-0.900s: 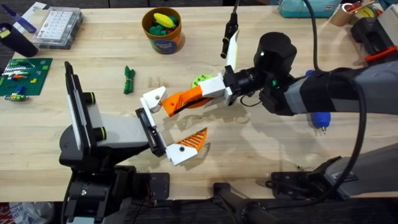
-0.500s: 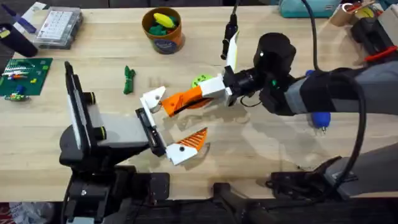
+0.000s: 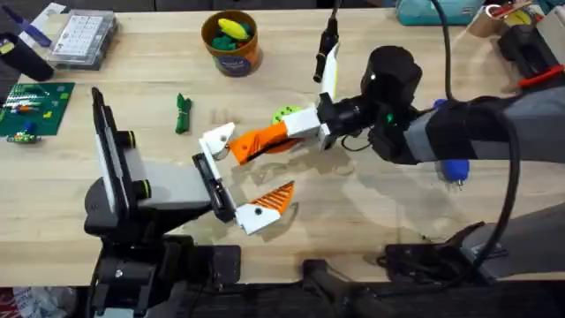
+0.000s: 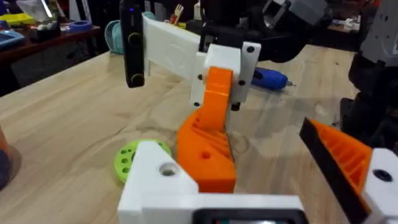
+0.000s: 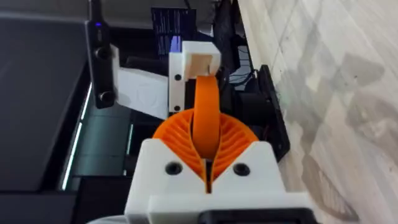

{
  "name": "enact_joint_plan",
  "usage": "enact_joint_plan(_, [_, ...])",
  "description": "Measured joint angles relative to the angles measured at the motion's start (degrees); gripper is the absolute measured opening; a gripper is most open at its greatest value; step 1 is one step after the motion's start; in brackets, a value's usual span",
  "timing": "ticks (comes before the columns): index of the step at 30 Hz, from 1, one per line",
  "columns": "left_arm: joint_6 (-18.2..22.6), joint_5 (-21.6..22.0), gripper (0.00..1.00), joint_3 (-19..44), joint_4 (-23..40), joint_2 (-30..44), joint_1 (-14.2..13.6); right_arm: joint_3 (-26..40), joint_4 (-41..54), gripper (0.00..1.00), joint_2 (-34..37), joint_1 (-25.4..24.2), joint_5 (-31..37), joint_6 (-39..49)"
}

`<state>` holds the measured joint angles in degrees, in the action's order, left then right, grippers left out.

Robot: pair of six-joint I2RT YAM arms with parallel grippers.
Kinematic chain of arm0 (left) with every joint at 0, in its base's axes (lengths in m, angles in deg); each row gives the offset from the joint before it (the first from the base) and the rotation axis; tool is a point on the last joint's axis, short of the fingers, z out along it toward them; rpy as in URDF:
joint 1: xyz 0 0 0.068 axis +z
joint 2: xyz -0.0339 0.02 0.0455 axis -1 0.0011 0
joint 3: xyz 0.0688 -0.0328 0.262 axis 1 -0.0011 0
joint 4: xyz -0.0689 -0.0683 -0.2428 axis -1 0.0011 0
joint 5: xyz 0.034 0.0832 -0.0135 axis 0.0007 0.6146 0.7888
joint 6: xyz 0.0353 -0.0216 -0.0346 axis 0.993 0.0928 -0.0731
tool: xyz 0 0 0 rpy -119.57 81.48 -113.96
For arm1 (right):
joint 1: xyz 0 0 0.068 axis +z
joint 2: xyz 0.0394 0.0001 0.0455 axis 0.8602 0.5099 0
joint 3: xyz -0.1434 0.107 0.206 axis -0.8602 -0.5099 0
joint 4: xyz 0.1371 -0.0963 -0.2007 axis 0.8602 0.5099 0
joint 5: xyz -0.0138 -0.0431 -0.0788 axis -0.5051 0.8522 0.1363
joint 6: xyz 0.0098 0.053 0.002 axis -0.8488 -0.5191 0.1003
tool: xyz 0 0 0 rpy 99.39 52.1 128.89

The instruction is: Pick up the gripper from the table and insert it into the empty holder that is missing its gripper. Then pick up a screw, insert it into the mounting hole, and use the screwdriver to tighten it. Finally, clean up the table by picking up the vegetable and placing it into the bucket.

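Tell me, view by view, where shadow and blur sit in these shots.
Overhead: soft shadows fall on the table under the right arm. Left wrist: the near white holder is blurred; the gripper is sharper. Right wrist: the background behind the right gripper is dark.

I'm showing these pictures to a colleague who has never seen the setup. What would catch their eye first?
Most likely the bright orange gripper at the middle of the table, pinched in the right hand and held out toward the left hand, whose white holder lacks its finger. After that, the orange bucket of toy food at the far edge, with the dark-green vegetable lying on the wood nearer and to its left.
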<state>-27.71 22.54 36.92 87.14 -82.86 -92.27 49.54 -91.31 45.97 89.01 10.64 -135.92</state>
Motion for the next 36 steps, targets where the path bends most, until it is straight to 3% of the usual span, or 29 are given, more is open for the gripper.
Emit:
enact_joint_plan(17, [0.50,0.04,0.986,0.02,0.00,0.00,0.00,-0.36,-8.22,0.014,0.71,-0.02,0.06,-3.57])
enact_joint_plan(36, [-0.02,0.00,0.986,0.02,0.07,0.00,0.00,-0.36,-4.74,0.014,0.74,0.00,2.67,-3.46])
